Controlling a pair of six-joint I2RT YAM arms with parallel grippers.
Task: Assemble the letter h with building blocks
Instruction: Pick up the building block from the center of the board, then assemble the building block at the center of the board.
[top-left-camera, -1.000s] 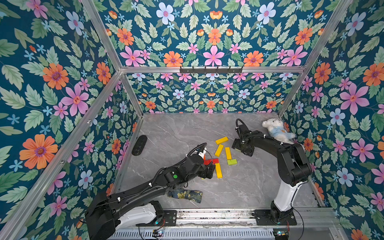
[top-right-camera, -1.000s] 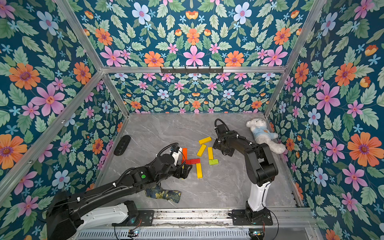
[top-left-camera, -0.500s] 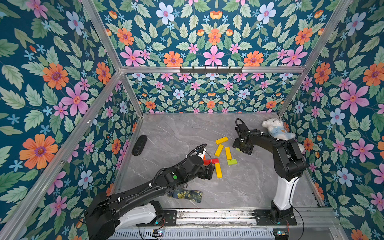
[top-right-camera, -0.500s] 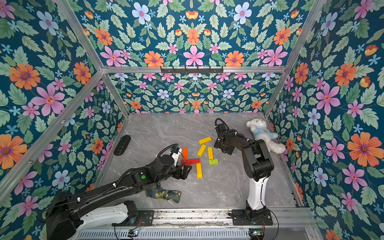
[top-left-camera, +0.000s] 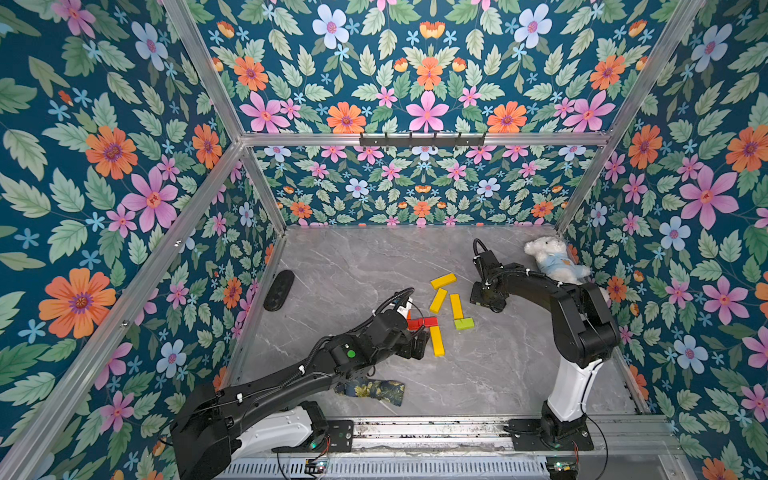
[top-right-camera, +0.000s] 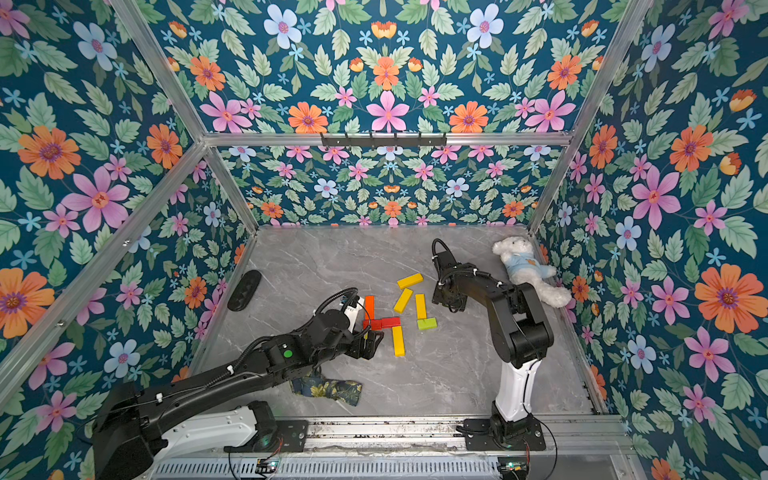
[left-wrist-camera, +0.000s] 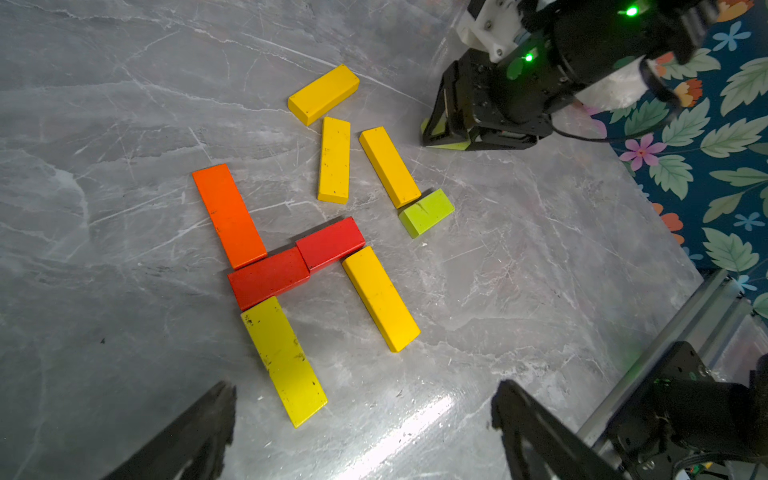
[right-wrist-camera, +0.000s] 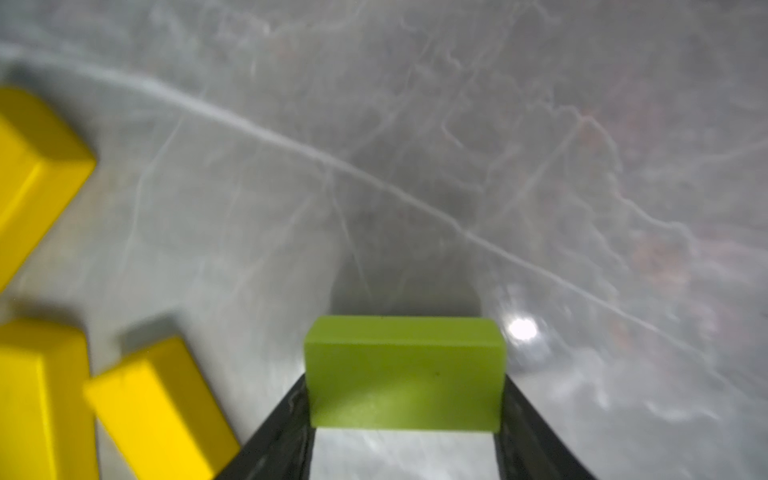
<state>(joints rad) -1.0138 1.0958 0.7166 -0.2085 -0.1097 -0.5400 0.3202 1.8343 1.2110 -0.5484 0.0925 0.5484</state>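
Building blocks lie mid-table. An orange bar (left-wrist-camera: 228, 216), two red blocks (left-wrist-camera: 268, 278) (left-wrist-camera: 330, 243), a yellow bar (left-wrist-camera: 284, 361) and an amber bar (left-wrist-camera: 380, 297) touch in an h-like figure. Three loose yellow bars (left-wrist-camera: 334, 160) and a lime green block (left-wrist-camera: 426, 212) lie beyond it. My left gripper (left-wrist-camera: 363, 399) is open over bare table at the figure's near end, seen in both top views (top-left-camera: 419, 345) (top-right-camera: 372, 343). My right gripper (right-wrist-camera: 405, 415) is shut on a second lime green block (right-wrist-camera: 405, 374) at table level, its fingers (right-wrist-camera: 286, 415) against both ends.
A white plush bear (top-left-camera: 552, 259) lies at the back right behind the right arm. A black oval object (top-left-camera: 279, 289) sits by the left wall. A dark floral cloth (top-left-camera: 372, 390) lies near the front under the left arm. Flowered walls enclose the table.
The right gripper's jaws have narrowed onto the lime green block and its elbow has shifted slightly. The left arm and the laid blocks have not moved.
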